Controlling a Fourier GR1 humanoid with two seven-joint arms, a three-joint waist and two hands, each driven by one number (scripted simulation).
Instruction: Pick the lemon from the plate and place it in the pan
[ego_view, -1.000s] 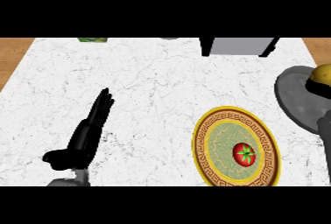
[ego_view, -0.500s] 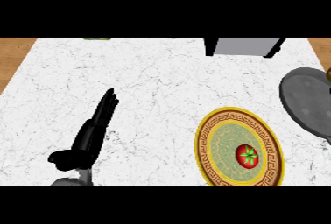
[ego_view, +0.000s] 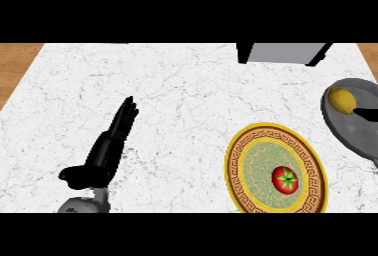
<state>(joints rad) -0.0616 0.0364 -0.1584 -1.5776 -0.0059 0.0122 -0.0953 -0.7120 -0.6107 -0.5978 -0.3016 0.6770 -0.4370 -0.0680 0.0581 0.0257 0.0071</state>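
Lemon in pan, well apart from left hand, fingers straight, holding nothing

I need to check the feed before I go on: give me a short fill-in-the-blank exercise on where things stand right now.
1. The lemon lies in the ____, at the view's right edge.
2. The only thing on the plate is a red ____.
3. The left hand is held above the counter with its fingers ____.
4. The plate's rim is coloured ____.

Missing words: pan; tomato; straight; yellow
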